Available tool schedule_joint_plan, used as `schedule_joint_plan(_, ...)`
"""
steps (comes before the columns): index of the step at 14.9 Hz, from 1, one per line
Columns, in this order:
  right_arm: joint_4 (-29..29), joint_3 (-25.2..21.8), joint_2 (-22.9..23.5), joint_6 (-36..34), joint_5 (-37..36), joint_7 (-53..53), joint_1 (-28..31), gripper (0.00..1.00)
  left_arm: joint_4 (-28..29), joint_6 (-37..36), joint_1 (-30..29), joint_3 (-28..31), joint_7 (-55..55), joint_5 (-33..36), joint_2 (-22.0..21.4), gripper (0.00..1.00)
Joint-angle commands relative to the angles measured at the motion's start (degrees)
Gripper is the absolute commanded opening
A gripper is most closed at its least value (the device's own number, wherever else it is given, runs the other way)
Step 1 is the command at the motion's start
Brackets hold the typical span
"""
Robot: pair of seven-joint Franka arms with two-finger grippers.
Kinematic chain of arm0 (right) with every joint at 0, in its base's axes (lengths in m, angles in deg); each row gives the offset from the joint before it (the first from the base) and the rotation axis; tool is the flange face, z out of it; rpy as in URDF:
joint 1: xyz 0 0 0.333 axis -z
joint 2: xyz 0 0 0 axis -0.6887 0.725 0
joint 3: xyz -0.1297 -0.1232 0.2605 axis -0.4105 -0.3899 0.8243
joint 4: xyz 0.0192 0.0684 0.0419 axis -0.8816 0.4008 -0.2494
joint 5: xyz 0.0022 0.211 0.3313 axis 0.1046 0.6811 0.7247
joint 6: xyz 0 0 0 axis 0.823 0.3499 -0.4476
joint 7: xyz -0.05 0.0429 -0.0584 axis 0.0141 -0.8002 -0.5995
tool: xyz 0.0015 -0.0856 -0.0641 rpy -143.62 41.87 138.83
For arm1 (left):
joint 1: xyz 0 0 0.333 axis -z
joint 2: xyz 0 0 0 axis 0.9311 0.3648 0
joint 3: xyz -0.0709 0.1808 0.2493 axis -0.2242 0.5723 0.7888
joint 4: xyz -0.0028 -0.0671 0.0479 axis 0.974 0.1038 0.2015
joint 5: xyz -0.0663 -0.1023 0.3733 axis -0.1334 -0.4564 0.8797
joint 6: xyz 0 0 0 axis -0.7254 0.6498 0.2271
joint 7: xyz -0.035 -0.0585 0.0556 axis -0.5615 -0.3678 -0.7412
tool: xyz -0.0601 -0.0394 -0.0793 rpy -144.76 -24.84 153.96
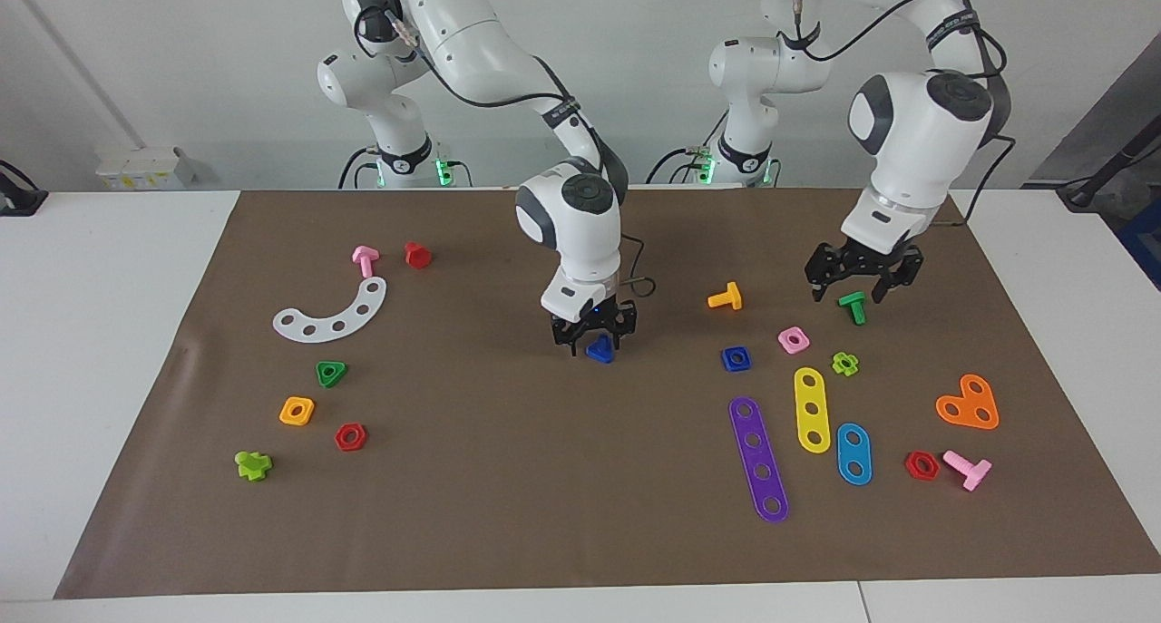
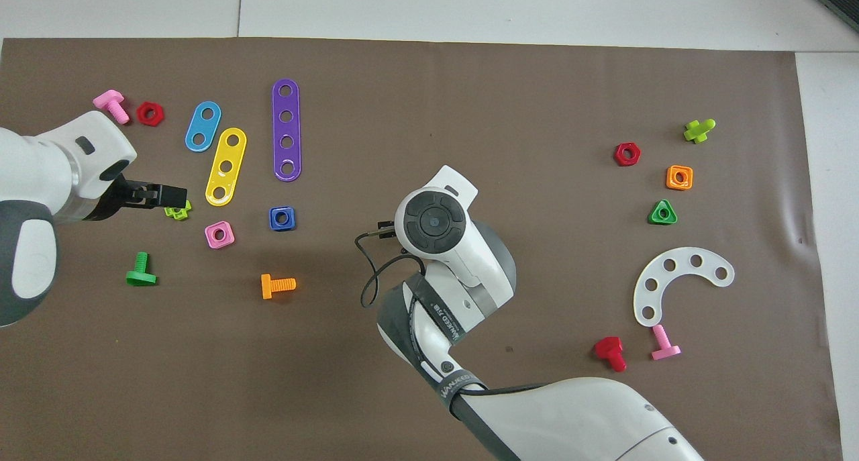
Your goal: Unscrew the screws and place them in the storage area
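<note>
So my right pincer is closing around the dark-blue screw, hanging over the middle of the table. The screw's flat triangular head pokes out just below my fingertips in the facing view; from overhead my own wrist covers it completely, so I can't check the grasp from up there.

The step in hand, as I read it, is gripping this thing, to carry it over to the storage area. My landmark is the white curved strip, well apart from the screw, toward the right arm's end of the table. Tips for carrying it well: keep the squeeze steady, since the head is small and flat and could twist out, and stay high enough to pass over the loose bits. Bare mat sits beside the strip's inner curve, with the green triangle a little farther from the robots, so I'd aim between those. Come down low before letting go, or it'll bounce and roll.

My left pincer waits over the lime-green flower nut, fingers spread.
</note>
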Motion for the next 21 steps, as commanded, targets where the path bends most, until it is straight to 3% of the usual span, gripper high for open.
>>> schedule_joint_plan(1, 1.78, 0.41, -1.66, 0.57, 0.0, -1.24, -0.03, 0.69, -5.49, -7.36, -2.94, -0.66, 3.69, -0.04, -1.21, 1.0)
schedule_joint_plan(6, 1.51, 0.94, -1.57, 0.83, 0.0, -1.07, 0.06, 0.62, -22.89, -22.22, -3.21, -0.58, 4.23, -0.48, 1.42, 1.0)
schedule_joint_plan(9, 1.78, 1.03, -1.75, 0.48, 0.0, -1.24, 0.05, 0.54, -28.89, -28.19, -2.95, -0.67, 4.14, -0.66, 3.09, 1.0)
schedule_joint_plan(12, 1.78, 1.73, -1.84, 0.22, 0.09, -1.07, 0.06, 0.48, -28.64, -30.24, -2.42, -1.1, 3.79, -0.22, 1.96, 1.0)
schedule_joint_plan(16, 1.95, 1.73, -1.84, 0.22, 0.09, -1.07, 0.06, 0.43, -23.9, -31.12, -2.42, -1.28, 3.79, -0.13, -0.59, 1.0)
schedule_joint_plan(19, 2.04, 1.73, -1.84, 0.13, 0.09, -1.33, 0.14, 0.33, -23.72, -31.47, -2.6, -1.28, 3.7, -0.13, -0.68, 1.0)
schedule_joint_plan(21, 1.95, 1.73, -1.84, 0.13, 0.09, -1.24, 0.14, 0.32, -23.63, -31.47, -2.6, -1.19, 3.7, -0.13, -0.68, 1.0)
